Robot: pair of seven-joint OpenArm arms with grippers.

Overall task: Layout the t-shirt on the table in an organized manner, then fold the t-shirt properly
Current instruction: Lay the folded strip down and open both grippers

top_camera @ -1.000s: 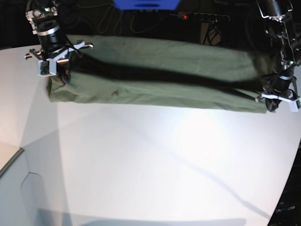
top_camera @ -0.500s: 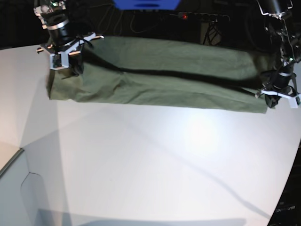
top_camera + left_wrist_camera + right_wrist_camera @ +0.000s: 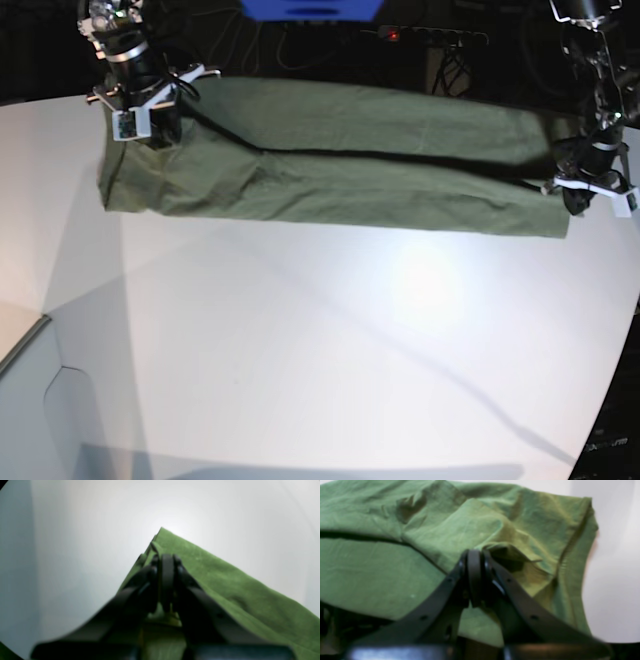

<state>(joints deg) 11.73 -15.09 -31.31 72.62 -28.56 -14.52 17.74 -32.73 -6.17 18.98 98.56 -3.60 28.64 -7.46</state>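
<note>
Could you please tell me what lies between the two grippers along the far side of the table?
In the base view, only the t-shirt spans from the right gripper to the left gripper, each shut on one end of it, above the table.

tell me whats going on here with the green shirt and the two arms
A two-armed robot is folding an olive-green t-shirt on a white table. Each gripper is shut on one end of the shirt: the right gripper on the end at the base view's left, the left gripper on a corner at its right. The shirt stretches between them as a long band folded lengthwise, its near edge resting on the table.
</note>
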